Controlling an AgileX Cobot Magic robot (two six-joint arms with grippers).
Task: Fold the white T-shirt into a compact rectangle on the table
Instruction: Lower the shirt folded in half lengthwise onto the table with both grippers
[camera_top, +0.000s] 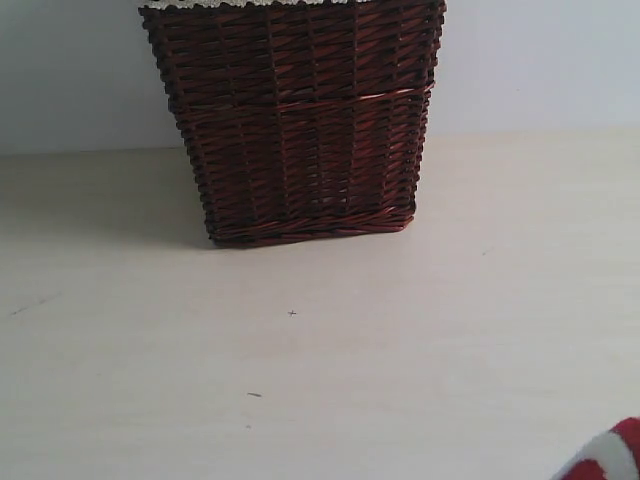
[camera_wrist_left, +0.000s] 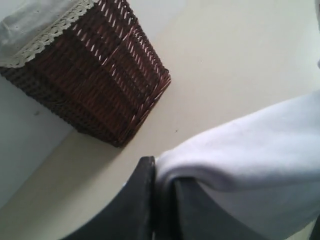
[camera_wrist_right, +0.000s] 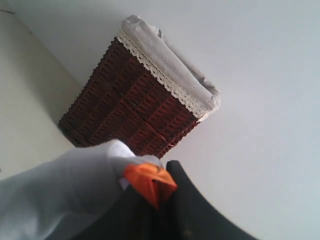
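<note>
Exterior view: only a corner of the soft white cotton T-shirt (camera_top: 608, 455) shows, red banded with fuzzy white. The frame edge cuts it off, well apart from the dark brown, square-sided woven wicker basket (camera_top: 300, 130), in front of it and to its right. The basket stands upright on the flat, pale cream table (camera_top: 400, 345), its rim cropped.

Left wrist view: the black left gripper (camera_wrist_left: 164, 172) is pinched tight on a smooth, rolled fold of white shirt cloth in front of the basket, whose rim carries a white lace trim (camera_wrist_left: 55, 29).

Right wrist view: the black right gripper (camera_wrist_right: 159, 192) is clamped on a bunched orange-red bit of shirt in front of the basket. White cloth droops beside it, and its fingertips are mostly hidden.
</note>
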